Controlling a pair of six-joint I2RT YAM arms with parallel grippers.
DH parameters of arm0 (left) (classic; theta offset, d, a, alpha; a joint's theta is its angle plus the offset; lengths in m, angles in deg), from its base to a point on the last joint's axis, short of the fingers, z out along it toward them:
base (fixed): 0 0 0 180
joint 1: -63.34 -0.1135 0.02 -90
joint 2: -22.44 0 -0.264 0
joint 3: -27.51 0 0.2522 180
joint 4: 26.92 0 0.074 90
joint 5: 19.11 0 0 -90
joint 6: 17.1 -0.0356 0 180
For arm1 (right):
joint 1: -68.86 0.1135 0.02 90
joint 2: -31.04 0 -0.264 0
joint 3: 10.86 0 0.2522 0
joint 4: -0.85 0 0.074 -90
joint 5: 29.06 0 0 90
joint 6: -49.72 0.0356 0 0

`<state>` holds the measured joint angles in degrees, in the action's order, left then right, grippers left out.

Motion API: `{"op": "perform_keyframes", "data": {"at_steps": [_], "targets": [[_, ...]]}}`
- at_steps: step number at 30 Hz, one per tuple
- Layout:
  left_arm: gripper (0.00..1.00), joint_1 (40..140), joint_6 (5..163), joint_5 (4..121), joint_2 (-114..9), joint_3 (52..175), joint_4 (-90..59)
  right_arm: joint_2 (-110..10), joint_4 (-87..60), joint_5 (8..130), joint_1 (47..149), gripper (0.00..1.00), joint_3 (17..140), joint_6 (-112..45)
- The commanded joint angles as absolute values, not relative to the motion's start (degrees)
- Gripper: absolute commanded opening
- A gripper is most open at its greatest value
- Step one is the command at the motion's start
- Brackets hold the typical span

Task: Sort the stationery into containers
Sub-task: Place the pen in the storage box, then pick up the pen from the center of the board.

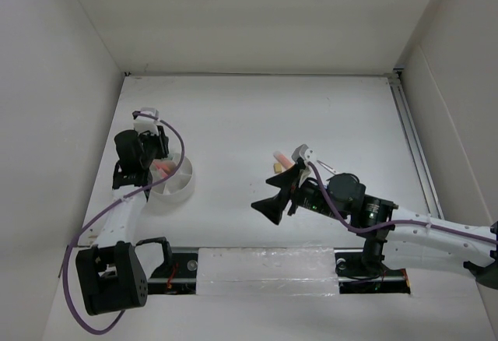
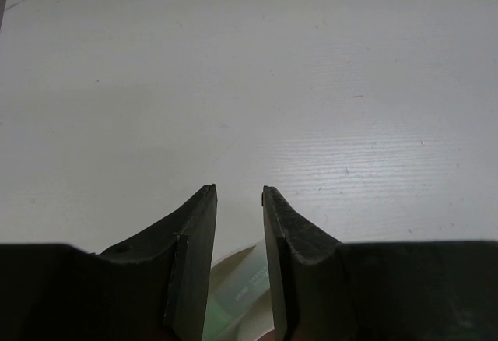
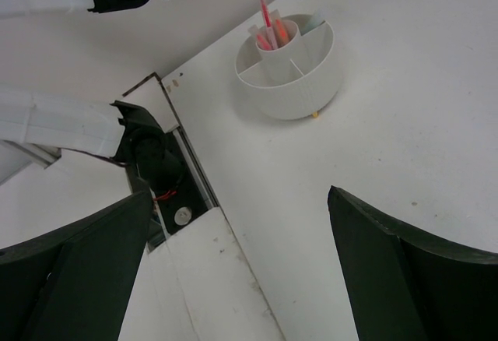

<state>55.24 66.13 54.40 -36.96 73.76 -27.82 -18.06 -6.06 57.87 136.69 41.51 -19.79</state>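
The round white tub (image 1: 180,188) stands at the table's left, also seen in the right wrist view (image 3: 311,96). Its central cup holds a thin pink pen (image 3: 267,15) standing upright and an orange marker (image 3: 278,34). A green marker (image 2: 233,298) lies in a wedge. My left gripper (image 1: 153,163) hangs just above the tub, its fingers (image 2: 240,191) a narrow gap apart with nothing between them. The pen's top reaches up to it. Mid-table lie a pink-orange marker (image 1: 279,156) and a small yellow block (image 1: 277,168). My right gripper (image 1: 276,195) hovers wide open (image 3: 240,193) beside them. No scissors show.
A thin pale item (image 1: 327,166) lies right of the loose pieces, partly behind the right arm. A tiny yellow speck (image 3: 314,114) sits at the tub's foot. The arms' base rail (image 1: 257,267) runs along the near edge. White walls enclose the table.
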Motion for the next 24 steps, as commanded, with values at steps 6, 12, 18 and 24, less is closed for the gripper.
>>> {"op": "perform_keyframes", "data": {"at_steps": [6, 12, 18, 24], "targets": [[0.45, 55.2, 69.6, 58.1, -25.8, 75.1, -31.0, -19.8, -3.7, 51.5, 136.4, 1.0, 41.9, -19.0], [1.0, 55.2, 76.7, 61.8, -20.8, 79.0, -32.9, -23.4, -7.9, 49.2, 132.9, 1.0, 43.8, -17.3], [1.0, 55.2, 92.7, 59.1, -22.0, 90.2, -21.9, -31.6, -22.8, 45.9, 119.7, 1.0, 49.0, -11.2], [1.0, 55.2, 102.8, 54.8, -9.6, 89.4, -19.5, -41.1, -28.7, 42.5, 110.4, 1.0, 52.1, -12.2]]}}
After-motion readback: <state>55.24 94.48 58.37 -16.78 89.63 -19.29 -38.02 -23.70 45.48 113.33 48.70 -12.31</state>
